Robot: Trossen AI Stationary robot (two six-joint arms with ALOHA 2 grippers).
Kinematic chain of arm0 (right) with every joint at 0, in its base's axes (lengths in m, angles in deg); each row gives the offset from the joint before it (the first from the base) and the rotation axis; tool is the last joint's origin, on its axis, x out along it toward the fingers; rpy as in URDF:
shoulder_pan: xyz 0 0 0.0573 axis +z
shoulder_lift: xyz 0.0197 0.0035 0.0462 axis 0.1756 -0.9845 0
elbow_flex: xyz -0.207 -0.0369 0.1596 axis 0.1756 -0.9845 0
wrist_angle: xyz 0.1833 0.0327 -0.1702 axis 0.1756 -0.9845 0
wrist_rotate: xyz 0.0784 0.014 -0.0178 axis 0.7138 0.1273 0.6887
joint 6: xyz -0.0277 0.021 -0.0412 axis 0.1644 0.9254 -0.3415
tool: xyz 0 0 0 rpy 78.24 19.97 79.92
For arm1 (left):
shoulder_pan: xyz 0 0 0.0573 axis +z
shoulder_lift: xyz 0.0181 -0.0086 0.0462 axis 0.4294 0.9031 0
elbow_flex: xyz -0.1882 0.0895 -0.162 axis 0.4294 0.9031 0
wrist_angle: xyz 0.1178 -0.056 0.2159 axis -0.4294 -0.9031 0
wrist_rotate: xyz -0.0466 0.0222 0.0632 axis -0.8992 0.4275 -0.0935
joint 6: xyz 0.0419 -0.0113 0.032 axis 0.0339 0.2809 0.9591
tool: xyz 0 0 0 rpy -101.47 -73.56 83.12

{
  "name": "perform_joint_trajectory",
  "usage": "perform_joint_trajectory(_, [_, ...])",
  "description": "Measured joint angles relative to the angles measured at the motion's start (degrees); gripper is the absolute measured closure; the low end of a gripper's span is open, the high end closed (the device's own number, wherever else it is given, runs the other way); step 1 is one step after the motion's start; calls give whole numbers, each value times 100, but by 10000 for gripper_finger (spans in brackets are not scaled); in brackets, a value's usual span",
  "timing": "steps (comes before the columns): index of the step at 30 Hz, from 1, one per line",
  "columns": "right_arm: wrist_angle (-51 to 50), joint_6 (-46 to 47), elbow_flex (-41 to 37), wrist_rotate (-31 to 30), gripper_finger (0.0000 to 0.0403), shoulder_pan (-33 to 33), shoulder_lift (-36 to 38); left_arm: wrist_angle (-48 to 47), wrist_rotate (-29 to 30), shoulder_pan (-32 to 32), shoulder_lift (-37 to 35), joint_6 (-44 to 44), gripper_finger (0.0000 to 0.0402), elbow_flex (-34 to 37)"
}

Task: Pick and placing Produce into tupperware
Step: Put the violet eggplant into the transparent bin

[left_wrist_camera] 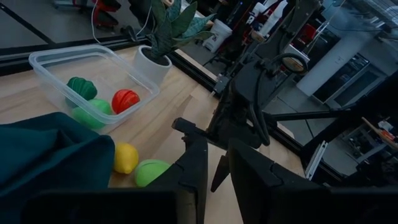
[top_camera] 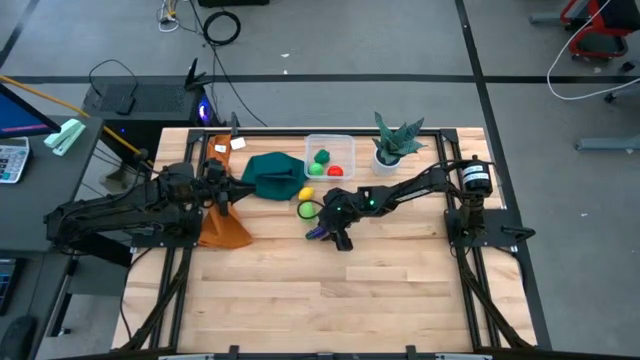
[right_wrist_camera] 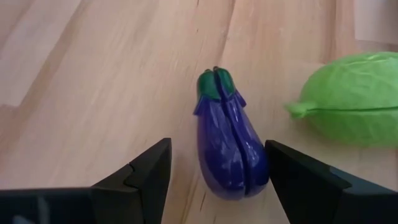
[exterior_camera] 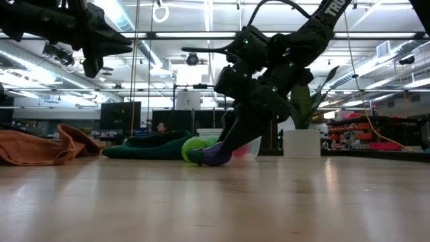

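Straddling glossy purple eggplant (right_wrist_camera: 231,144), right claw (right_wrist_camera: 214,171)

my table (top_camera: 330,280) is lit evenly from above. at table height the ceiling strip lights (exterior_camera: 121,13) glare, and the near wood blurs and shines. my right wrist sees the eggplant (right_wrist_camera: 230,146) sharply; my own fingers (right_wrist_camera: 134,180) sit soft and dark.

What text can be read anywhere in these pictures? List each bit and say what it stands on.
"TRO": white letters on the right arm in the low view, cut off by the picture's edge.
White tags at the table's back edge: too small to read.
Nothing else bears readable text.
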Motion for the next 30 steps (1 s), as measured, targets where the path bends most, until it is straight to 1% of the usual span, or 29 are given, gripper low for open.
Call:
perform_joint_trajectory(5, [12, -2, 0, 0, 194, 0, 0, 1, 0, 1, -1, 1, 336, 0])
perform_joint_trajectory(19, [12, 6, 0, -2, 254, 0, 0, 1, -1, 1, -1, 1, 338, 0])
perform_joint_trajectory(25, [12, 21, 0, -4, 266, 30, 2, 0, 1, -1, 0, 8, 344, 0])
perform_joint_trajectory(30, [12, 160, 0, -4, 272, 39, 2, 0, 1, -1, -1, 8, 341, 0])
